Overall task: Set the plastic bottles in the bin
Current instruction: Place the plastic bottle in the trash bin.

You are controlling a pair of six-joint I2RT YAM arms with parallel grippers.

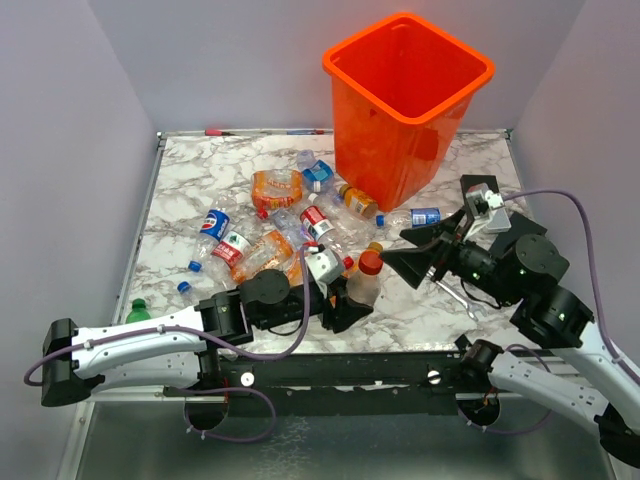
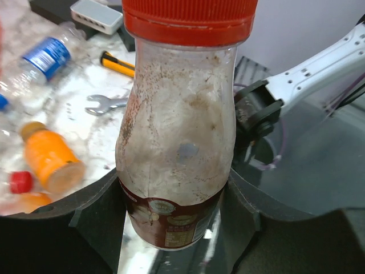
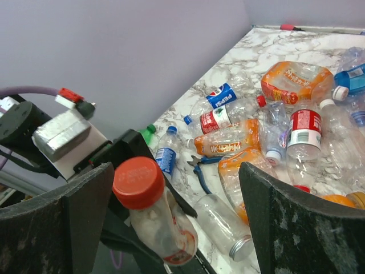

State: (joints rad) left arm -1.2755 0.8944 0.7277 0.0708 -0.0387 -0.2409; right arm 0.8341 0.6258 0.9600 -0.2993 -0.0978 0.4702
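Note:
My left gripper (image 1: pixel 352 298) is shut on a cloudy clear bottle with a red cap (image 1: pixel 366 278) near the table's front edge. In the left wrist view the fingers (image 2: pixel 98 222) press both sides of the bottle (image 2: pixel 178 142). My right gripper (image 1: pixel 398 250) is open and empty, just right of that bottle and facing it. In the right wrist view the bottle (image 3: pixel 155 220) shows between its spread jaws. Many more bottles (image 1: pixel 285 225) lie in a heap left of the orange bin (image 1: pixel 392 150), which stands at the back. A green bottle (image 1: pixel 138 310) lies at the near left.
Blue-handled pliers (image 3: pixel 203 171) lie among the bottles. A steel wrench (image 2: pixel 106 104), a yellow-handled tool (image 2: pixel 117 63) and a white box (image 2: pixel 96 14) lie on the right side of the table. A blue-labelled bottle (image 1: pixel 424 216) lies beside the bin.

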